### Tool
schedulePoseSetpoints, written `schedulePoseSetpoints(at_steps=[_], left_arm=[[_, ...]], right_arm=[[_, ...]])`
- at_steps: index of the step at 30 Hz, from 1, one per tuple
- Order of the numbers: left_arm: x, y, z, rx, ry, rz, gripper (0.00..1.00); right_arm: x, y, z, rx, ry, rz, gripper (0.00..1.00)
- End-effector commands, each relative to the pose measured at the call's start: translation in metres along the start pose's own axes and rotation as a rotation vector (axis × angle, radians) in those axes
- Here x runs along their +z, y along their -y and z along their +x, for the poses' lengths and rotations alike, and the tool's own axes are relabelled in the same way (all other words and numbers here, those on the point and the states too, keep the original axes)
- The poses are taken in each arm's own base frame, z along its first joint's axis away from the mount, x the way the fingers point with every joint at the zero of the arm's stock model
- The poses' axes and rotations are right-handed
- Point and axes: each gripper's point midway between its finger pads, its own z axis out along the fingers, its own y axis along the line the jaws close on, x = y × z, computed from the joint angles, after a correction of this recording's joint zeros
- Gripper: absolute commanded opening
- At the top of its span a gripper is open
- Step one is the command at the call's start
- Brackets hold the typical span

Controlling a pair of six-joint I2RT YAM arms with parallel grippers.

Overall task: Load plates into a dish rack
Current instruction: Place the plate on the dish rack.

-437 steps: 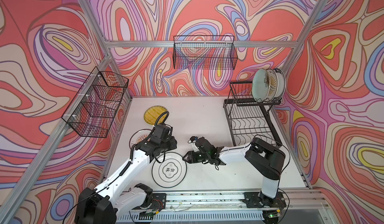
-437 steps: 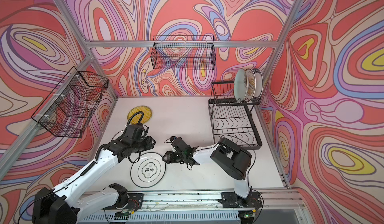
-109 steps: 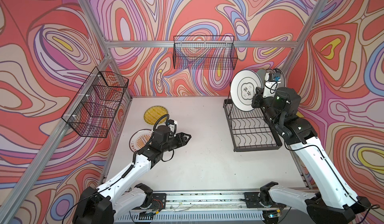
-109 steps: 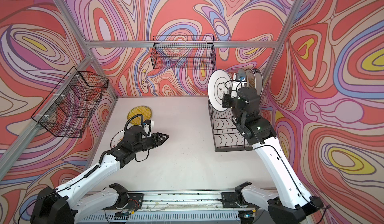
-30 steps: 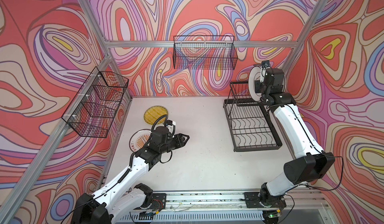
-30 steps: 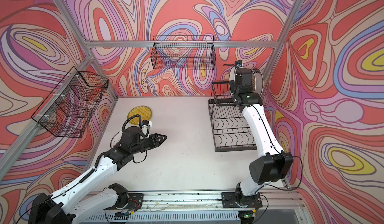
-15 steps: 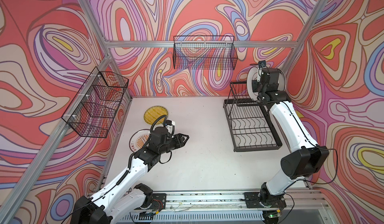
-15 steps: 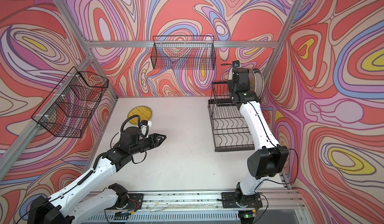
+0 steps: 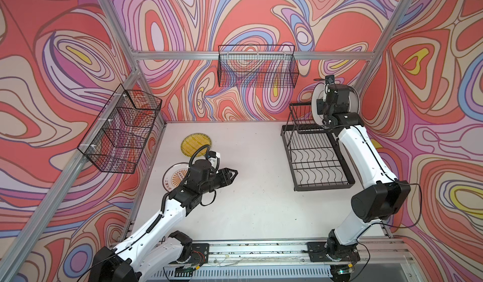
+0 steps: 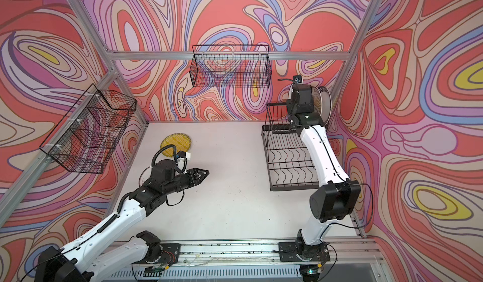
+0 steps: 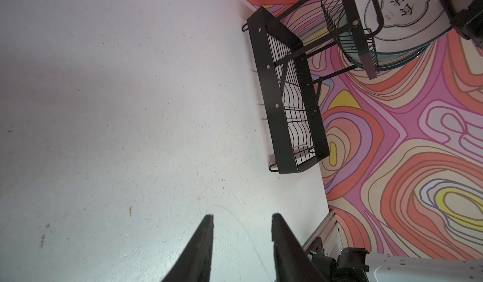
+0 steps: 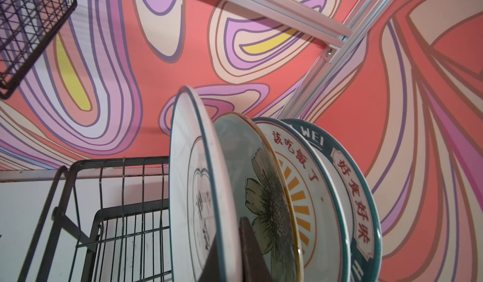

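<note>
With the robot's base rail taken as 6 o'clock on the table [image 9: 261, 202], the dish rack [image 9: 324, 186] sits at about 2 o'clock, and its raised upper tier carries four plates on edge. The newest is the white plate with Chinese characters [image 12: 193, 189]. Seconds earlier it lay flat near the left arm, then hung in the air beside the rack. Now it stands upright on the 9 o'clock side of the row, just beside the pale green flower plate [image 12: 261, 194], with the racked sunburst plate [image 12: 295, 189] and the lettered-rim plate [image 12: 352, 194] beyond. The right gripper [image 12: 230, 246] is pinched narrow on this plate's rim, one finger on each face. Its foot in the wires is hidden, so whether it is fully seated cannot be told, and letting go looks like the step in hand. The left gripper [image 11: 241, 216] hovers over bare table near the centre, aimed toward 3 o'clock, its jaws partly apart and empty. Two plates lie flat on the table: the yellow striped plate [image 9: 196, 145] at about 10 o'clock and the second sunburst plate [image 9: 173, 178] at about 9 o'clock, partly under the left arm. Four of six appear loaded.
</note>
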Motion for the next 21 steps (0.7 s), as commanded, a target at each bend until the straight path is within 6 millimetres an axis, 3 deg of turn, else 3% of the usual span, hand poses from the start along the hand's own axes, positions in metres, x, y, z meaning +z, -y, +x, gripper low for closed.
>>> schedulePoseSetpoints(at_steps=[1,21], left_arm=[[-0.004,0.009,-0.006,0.023,0.013,0.007,0.4],[-0.005,0.009,-0.006,0.019,0.001,-0.001,0.4]], right_arm=[[0.003,0.011,-0.009,0.013,0.014,0.042,0.0],[0.013,0.0,0.005,0.019,-0.041,0.017,0.0]])
